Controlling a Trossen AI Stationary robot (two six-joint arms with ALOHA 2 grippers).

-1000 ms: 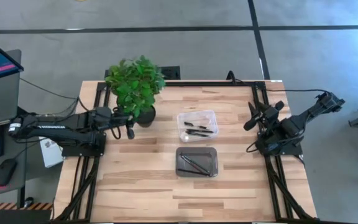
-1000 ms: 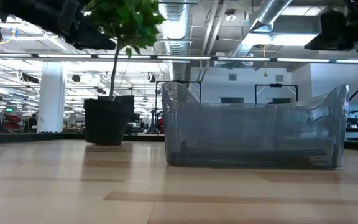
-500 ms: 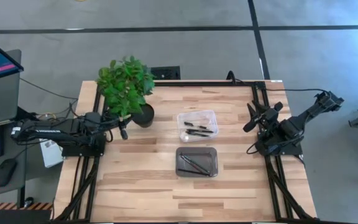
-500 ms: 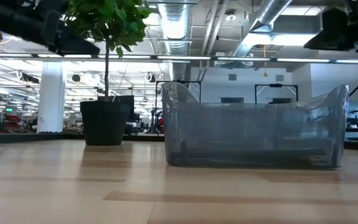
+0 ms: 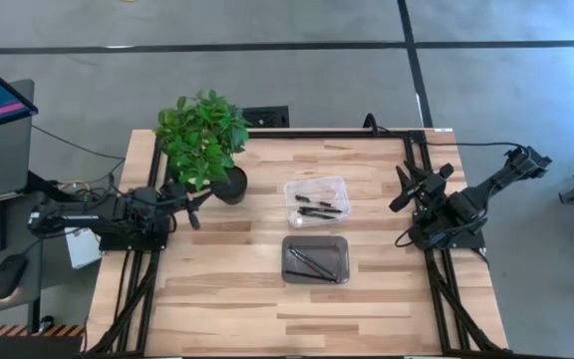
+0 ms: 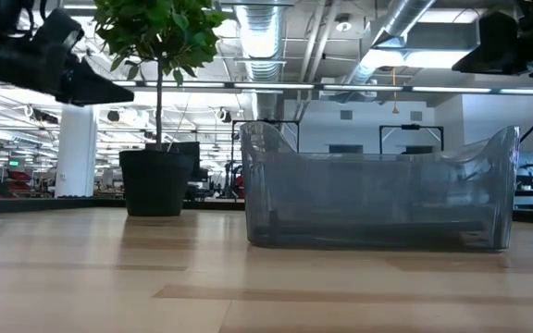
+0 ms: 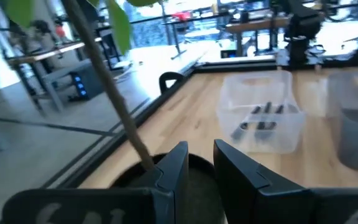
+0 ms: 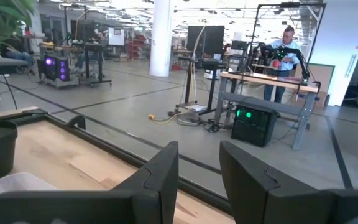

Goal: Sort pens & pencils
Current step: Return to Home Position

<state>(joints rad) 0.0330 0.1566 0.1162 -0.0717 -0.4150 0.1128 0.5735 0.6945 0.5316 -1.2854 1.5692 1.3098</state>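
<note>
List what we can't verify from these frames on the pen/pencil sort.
- High view: pens in the transparent bin and pencils in the black bin are too small to count or tell apart.
- Low view: the black bin's smoky wall veils its contents and blocks the transparent bin behind it.
- Left wrist view: the pens are blurred, and the picture's edge cuts off the black bin.

It looks like a big open robotics lab. Bare ducts point(image 6: 405, 20) and strip lights run under the ceiling, and a concrete floor point(image 8: 135, 99) stretches between workbenches point(image 8: 260, 79) with glowing computers point(image 8: 250, 121) beneath. A person point(image 8: 286, 40) stands at one bench.
</note>
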